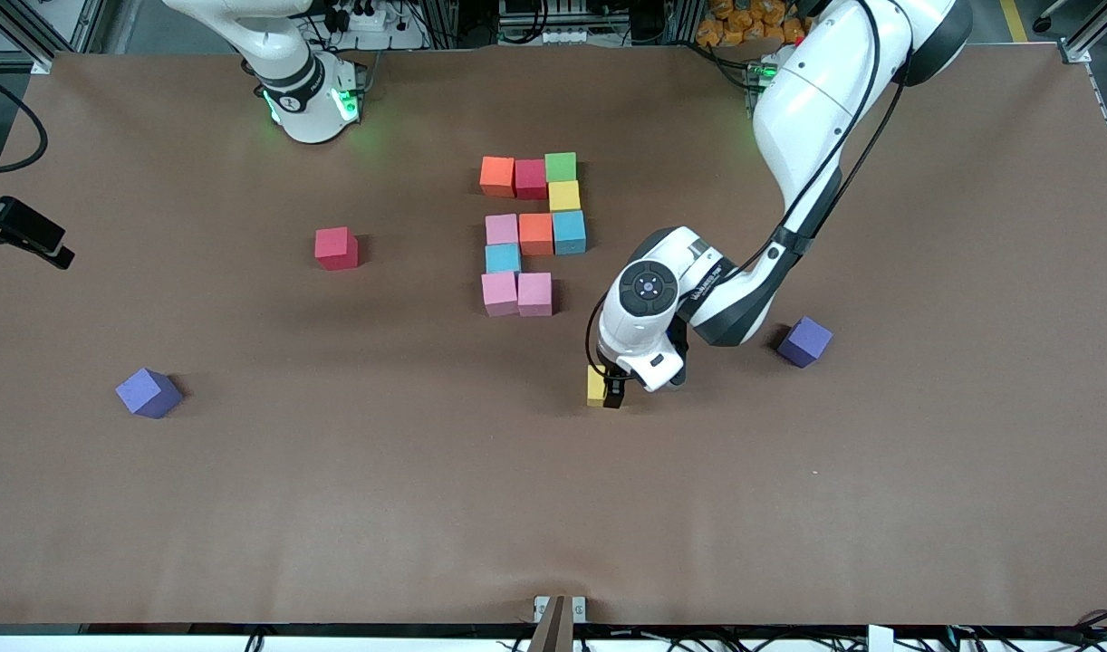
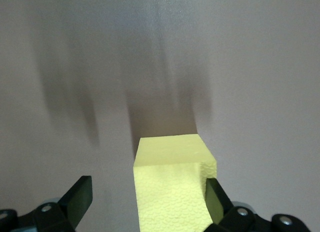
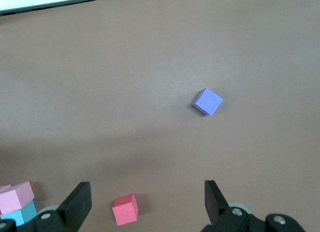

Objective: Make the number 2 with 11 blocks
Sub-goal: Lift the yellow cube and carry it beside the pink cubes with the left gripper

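Left gripper (image 1: 608,391) low at the table, fingers spread around the yellow block (image 1: 595,385): one finger (image 2: 214,199) touches it, the other stands clear. The unfinished 2 (image 1: 534,234) lies farther from the front camera than the gripper. Right gripper (image 3: 145,204) waits spread wide, empty, high over the red block (image 3: 125,209).

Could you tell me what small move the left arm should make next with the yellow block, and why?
Probably close the left gripper on the yellow block: the block sits between its open fingers, one pad touching and the other apart. The number 2 lacks its last bottom-row cube beside the pink pair.
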{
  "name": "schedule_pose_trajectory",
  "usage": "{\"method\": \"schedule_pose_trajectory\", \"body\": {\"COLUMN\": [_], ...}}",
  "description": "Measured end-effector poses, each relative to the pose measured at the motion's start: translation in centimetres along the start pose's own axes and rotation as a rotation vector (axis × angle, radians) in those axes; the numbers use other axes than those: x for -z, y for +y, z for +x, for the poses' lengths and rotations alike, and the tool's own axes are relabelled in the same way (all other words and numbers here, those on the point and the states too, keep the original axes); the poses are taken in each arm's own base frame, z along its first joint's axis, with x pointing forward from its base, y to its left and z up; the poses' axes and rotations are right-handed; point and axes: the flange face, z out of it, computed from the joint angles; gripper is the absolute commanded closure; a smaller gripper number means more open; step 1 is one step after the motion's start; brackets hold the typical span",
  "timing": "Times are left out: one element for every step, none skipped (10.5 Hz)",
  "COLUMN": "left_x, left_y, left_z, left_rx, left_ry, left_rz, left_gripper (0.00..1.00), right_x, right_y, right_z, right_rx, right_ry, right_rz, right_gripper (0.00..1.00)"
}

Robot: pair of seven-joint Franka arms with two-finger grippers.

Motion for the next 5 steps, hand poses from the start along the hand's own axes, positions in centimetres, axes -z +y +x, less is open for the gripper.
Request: {"method": "schedule_pose_trajectory", "body": {"left_x": [0.05, 0.11, 0.23, 0.33, 0.38], "left_y": [0.06, 0.11, 0.20, 0.26, 0.26], "left_z": [0.03, 0.02, 0.00, -0.04, -0.11], "left_rx": [0.001, 0.001, 0.002, 0.002, 0.001], "left_ry": [0.000, -0.001, -0.002, -0.003, -0.004], "left_rz": [-0.001, -0.002, -0.005, -0.007, -0.008], "left_gripper": [0.00, 0.00, 0.00, 0.00, 0.00], "right_x": [0.00, 0.00, 0.01, 0.00, -0.01], "right_y": [0.04, 0.15, 0.24, 0.24, 0.23], "right_z": [-0.04, -0.05, -0.05, -0.05, -0.06], "right_rx": [0.013, 0.028, 0.035, 0.039, 0.040], "right_ry": [-0.003, -0.005, -0.005, -0.006, -0.007], "right_rz": [-0.001, -0.001, -0.001, -0.001, -0.001], "right_gripper": [0.00, 0.00, 0.00, 0.00, 0.00]}}
